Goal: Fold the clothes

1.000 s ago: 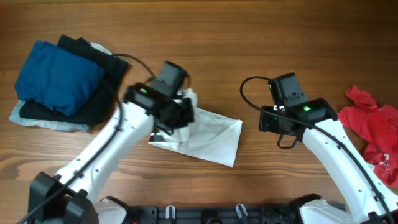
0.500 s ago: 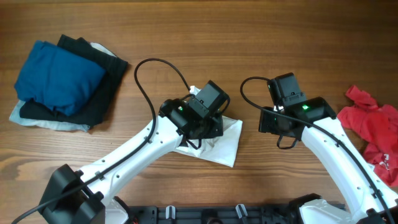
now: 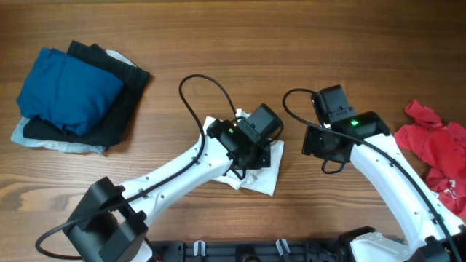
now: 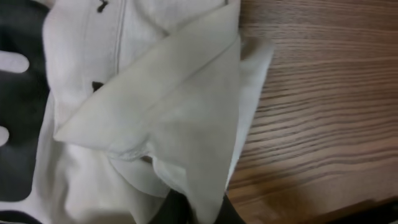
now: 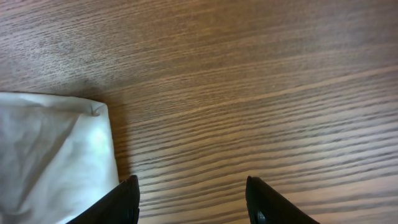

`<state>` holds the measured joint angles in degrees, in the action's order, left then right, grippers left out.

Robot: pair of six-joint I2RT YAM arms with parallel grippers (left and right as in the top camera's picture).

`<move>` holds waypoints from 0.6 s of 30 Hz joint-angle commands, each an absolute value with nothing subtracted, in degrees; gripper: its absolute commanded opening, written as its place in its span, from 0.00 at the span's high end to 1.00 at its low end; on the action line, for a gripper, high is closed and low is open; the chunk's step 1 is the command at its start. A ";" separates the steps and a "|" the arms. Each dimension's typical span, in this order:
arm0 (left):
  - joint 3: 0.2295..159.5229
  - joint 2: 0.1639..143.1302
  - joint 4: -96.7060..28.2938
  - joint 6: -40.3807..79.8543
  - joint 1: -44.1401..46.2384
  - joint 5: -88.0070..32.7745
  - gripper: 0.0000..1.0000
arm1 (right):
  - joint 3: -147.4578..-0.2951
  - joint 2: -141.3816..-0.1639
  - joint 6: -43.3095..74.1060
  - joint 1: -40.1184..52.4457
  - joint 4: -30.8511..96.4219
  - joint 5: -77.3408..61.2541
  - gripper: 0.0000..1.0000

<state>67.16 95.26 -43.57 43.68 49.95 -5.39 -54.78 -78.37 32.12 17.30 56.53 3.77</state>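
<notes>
**Two ways this fold is going sideways**

Left hand (image 3: 256,148) is reaching over the white T-shirt (image 3: 266,175) in the middle of the bench (image 3: 218,36), and it's looking like it's pinching a folded-over flap. Right hand (image 3: 314,142) is hovering just right of the shirt with its fingers half open, gripping nothing.

I'm worrying about two things. That flap is looking thin in the pinch, so it could be slipping out and flopping open. And nothing is pinning the shirt down, so the whole thing may be sliding instead of creasing.

Overhead, the arm is hiding most of the shirt. The left wrist view is showing the triangular flap lying over the shirt's other layers. The right wrist view is showing the shirt's corner lying flat. Only the overhead is catching the blue garment (image 3: 69,87) sitting on the black garment (image 3: 120,102) far left, and the red garment (image 3: 437,149) crumpled at the right.
</notes>
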 commanded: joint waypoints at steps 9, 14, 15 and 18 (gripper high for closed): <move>68.27 95.72 -39.72 44.42 52.03 -4.86 0.91 | -54.74 -80.31 36.56 17.17 54.68 -0.67 0.34; 68.27 95.72 -39.38 44.42 52.03 -5.10 0.71 | -54.74 -80.31 36.58 17.17 53.89 -1.43 0.33; 68.27 95.72 -39.33 44.40 52.03 -5.76 0.66 | -54.74 -80.31 36.60 17.17 53.91 -1.43 0.33; 68.27 95.29 -39.94 43.31 51.94 -7.03 0.68 | -54.74 -80.31 36.62 17.17 53.87 -1.43 0.33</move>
